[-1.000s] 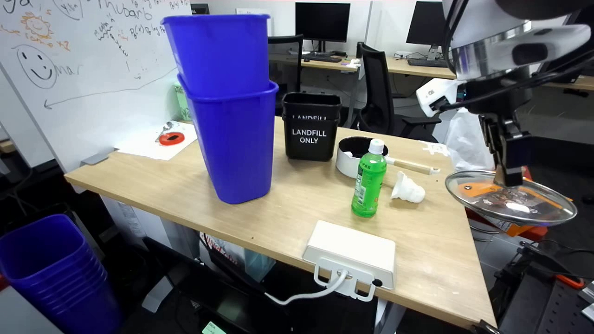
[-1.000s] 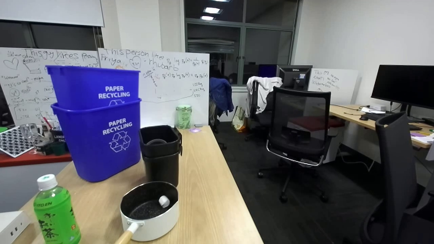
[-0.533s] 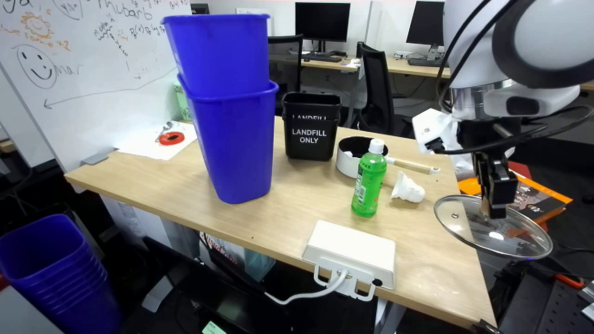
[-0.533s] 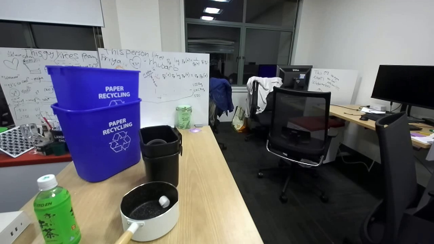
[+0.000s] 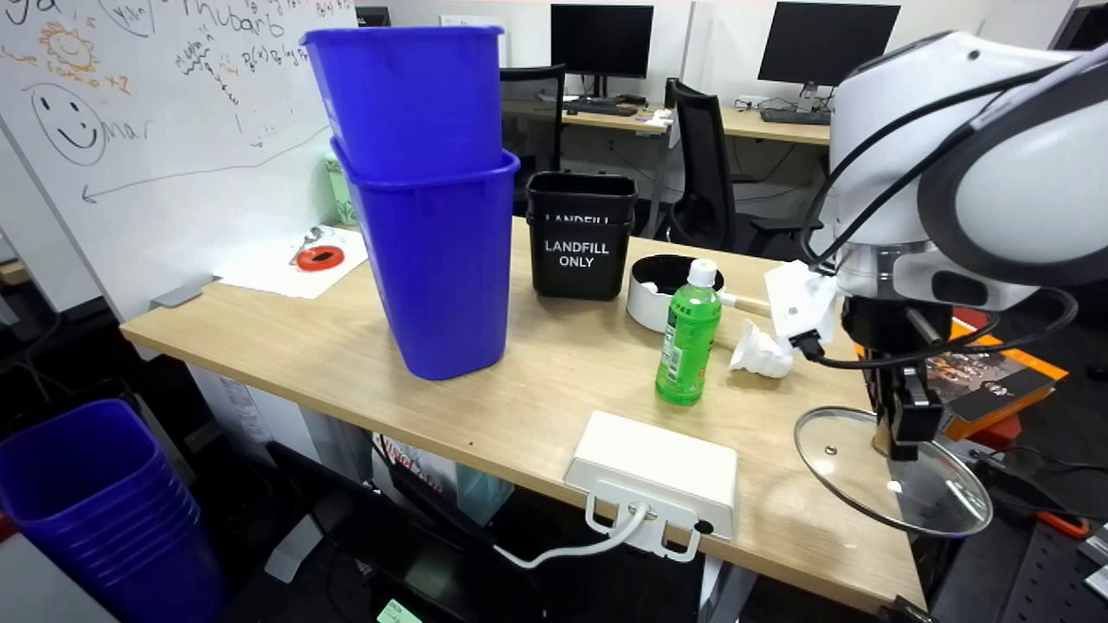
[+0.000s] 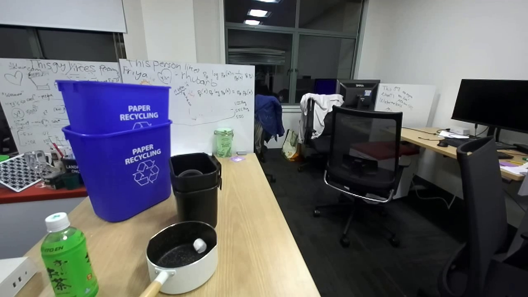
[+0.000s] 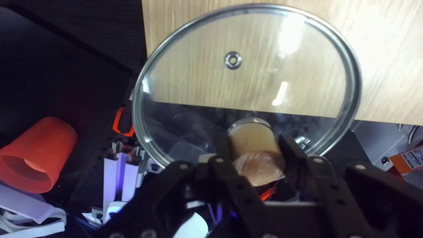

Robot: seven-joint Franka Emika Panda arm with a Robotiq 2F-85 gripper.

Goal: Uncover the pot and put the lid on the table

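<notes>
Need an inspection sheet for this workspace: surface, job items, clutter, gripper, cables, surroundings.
Surface: light-wood table; no spill seen.
Job items: pot uncovered, white object inside; lid overlaps the table's edge in the wrist view, contact unclear.
Clutter: blue bins, black bins, green bottle, white box and crumpled white item on the table.
Gripper: shut on the lid's wooden knob.
Cables: white cable runs from white box off the table; black cable loops by the gripper.
Surroundings: whiteboard, office chairs, monitors.

pot (image 6: 192, 274) near bottle (image 5: 688, 342) on table (image 5: 567, 372), lid (image 7: 248, 84) apart
</notes>
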